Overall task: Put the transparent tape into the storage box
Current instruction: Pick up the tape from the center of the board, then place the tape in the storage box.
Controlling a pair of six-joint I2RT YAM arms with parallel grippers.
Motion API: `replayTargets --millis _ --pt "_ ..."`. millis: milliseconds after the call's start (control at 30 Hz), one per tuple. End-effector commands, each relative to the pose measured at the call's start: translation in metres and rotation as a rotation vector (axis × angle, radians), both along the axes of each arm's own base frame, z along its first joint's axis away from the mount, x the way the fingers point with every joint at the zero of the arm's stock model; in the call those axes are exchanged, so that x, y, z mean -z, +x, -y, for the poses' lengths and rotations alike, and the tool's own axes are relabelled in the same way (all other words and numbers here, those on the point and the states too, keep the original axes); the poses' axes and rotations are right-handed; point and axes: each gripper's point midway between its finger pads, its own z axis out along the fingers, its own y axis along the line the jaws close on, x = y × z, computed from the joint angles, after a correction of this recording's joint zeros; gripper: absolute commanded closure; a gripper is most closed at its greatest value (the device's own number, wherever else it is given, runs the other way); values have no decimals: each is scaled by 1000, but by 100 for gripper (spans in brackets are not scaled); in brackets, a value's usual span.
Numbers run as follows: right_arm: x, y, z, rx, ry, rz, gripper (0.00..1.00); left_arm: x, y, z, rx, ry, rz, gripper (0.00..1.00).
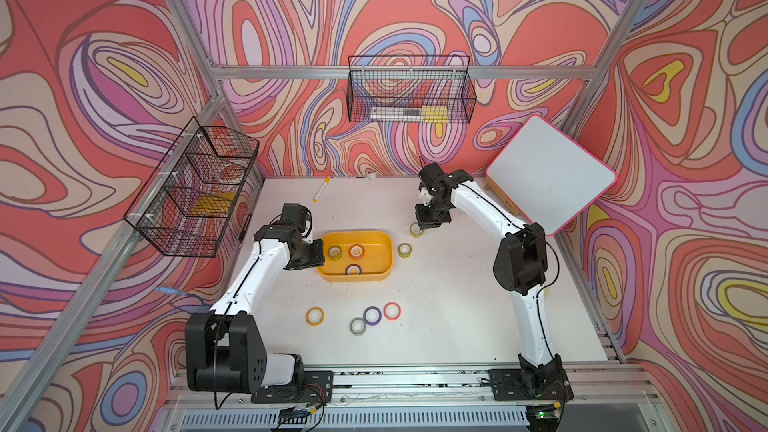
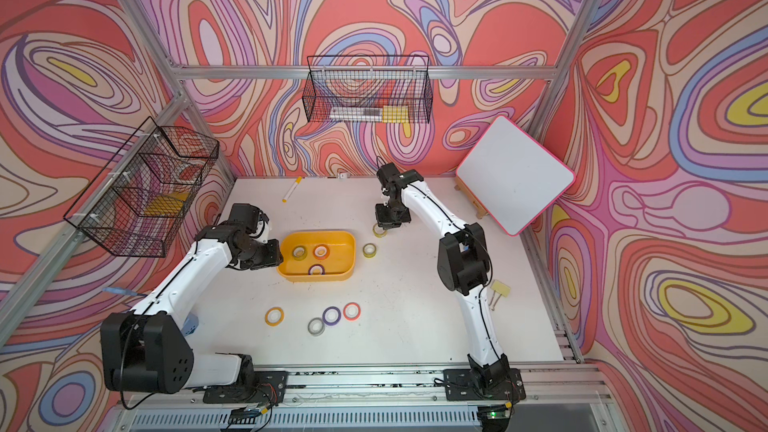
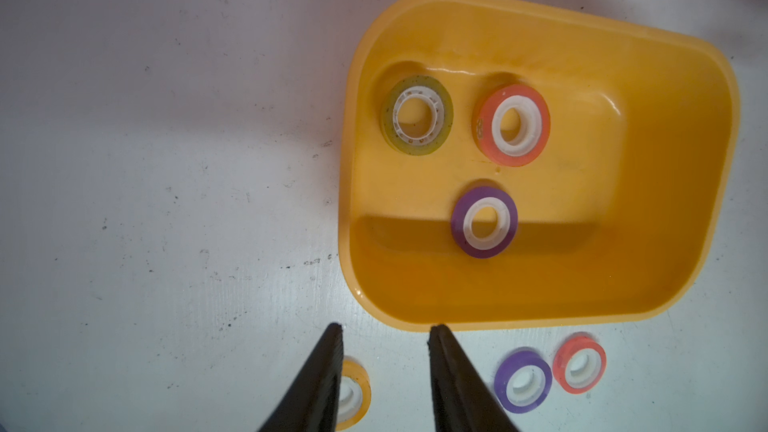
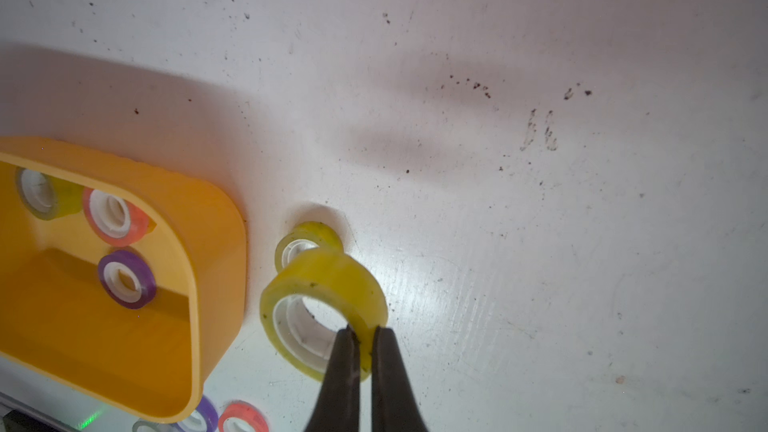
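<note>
My right gripper (image 4: 365,329) is shut on the wall of a yellowish transparent tape roll (image 4: 328,280), one finger inside its core and one outside. The roll hangs well above the table, a short way right of the storage box (image 1: 357,233), under the gripper in both top views (image 1: 416,229). A second transparent roll (image 1: 404,249) lies flat beside the box's right end. Inside the yellow-orange box lie a transparent roll (image 3: 417,120), an orange roll (image 3: 515,124) and a purple roll (image 3: 484,222). My left gripper (image 3: 386,330) stands open and holds nothing, at the box's left end.
Orange (image 1: 315,316), grey (image 1: 358,326), purple (image 1: 372,315) and red (image 1: 392,310) tape rolls lie on the table in front of the box. A marker (image 1: 321,189) lies at the back. A whiteboard (image 1: 550,172) leans at back right. Wire baskets (image 1: 191,189) (image 1: 409,93) hang on the walls.
</note>
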Motion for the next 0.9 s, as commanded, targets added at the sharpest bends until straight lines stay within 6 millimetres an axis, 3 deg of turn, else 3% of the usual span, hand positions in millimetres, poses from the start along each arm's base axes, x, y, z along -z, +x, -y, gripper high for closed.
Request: replayTargets --millis 0,200,367,633,867 --pt "-27 -2 -15 -13 59 38 95 -1 -8 1 8 -2 -19 60" --pt "-49 -7 -49 -60 102 77 94 0 -9 2 10 -7 -21 60" --pt "-55 -11 -80 -80 153 85 93 -1 -9 2 11 -9 -20 60" --pt "-45 -22 -130 -115 223 67 92 -2 -9 4 14 -19 -15 60" --pt "-26 -31 -150 -127 243 28 92 -2 -9 5 15 -24 -16 60"
